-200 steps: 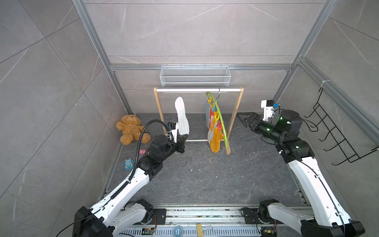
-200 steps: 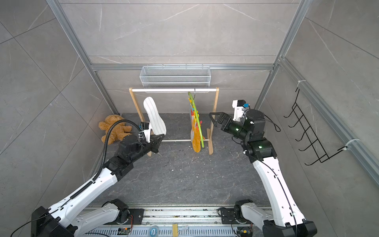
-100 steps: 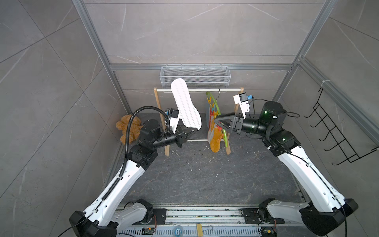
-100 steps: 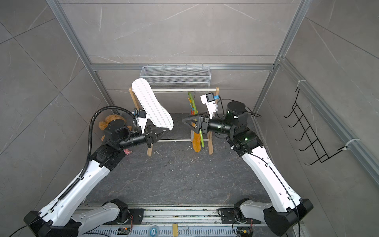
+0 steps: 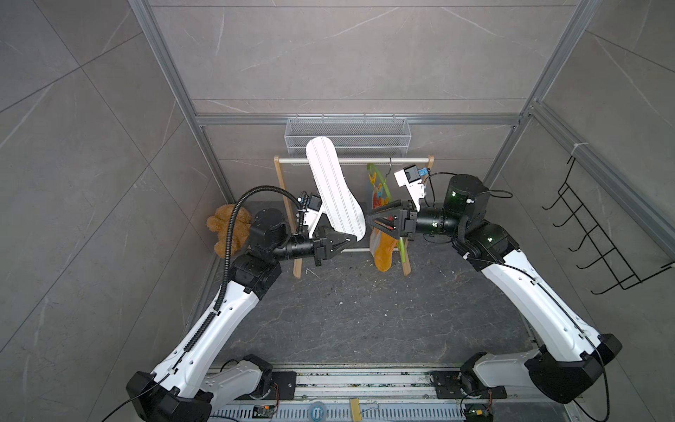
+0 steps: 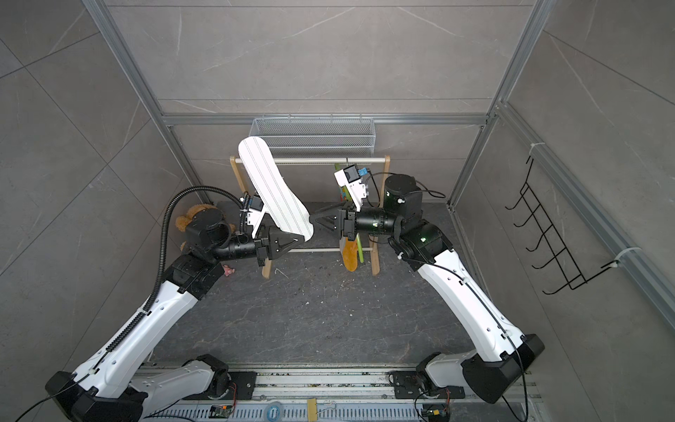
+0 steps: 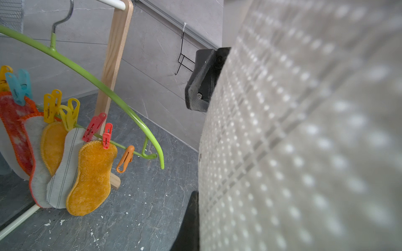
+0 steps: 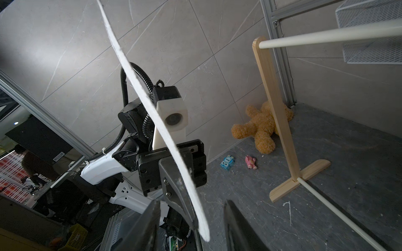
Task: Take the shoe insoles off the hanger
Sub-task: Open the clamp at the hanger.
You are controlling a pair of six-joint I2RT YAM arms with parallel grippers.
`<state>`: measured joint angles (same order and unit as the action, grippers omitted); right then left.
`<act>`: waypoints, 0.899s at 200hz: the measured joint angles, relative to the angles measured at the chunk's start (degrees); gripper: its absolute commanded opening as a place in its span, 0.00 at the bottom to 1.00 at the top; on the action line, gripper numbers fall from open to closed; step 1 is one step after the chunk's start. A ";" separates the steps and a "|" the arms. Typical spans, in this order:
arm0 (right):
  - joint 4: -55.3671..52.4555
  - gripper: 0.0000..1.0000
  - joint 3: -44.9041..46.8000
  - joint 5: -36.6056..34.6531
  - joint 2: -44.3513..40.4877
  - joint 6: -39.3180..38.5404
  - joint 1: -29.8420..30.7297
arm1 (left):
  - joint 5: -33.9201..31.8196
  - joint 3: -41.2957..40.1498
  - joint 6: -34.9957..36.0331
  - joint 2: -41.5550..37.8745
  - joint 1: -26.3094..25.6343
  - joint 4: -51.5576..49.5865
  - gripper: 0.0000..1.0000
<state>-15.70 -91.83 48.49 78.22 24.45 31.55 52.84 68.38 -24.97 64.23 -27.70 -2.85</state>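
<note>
2 orange insoles (image 7: 90, 173), left wrist view

White arm shells (image 5: 219, 329), black joints (image 5: 270, 234), corrugated cable (image 5: 231, 226)

Woven insole (image 5: 335, 190), glossy plastic hanger (image 7: 87, 73)

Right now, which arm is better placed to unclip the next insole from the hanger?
Right, probably. The left hand is shut on the white striped insole. The right hand is open, holding nothing, nearer the hanger, though its jaws straddle that insole's edge.
</note>
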 measured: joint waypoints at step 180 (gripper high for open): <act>-4.11 0.00 -1.77 -5.86 0.96 -3.37 1.97 | -14.38 -2.01 0.92 -4.04 0.00 -2.38 1.00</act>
<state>-19.81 -93.60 42.63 79.18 21.08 33.52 38.46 66.37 -24.05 60.18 -27.70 -5.23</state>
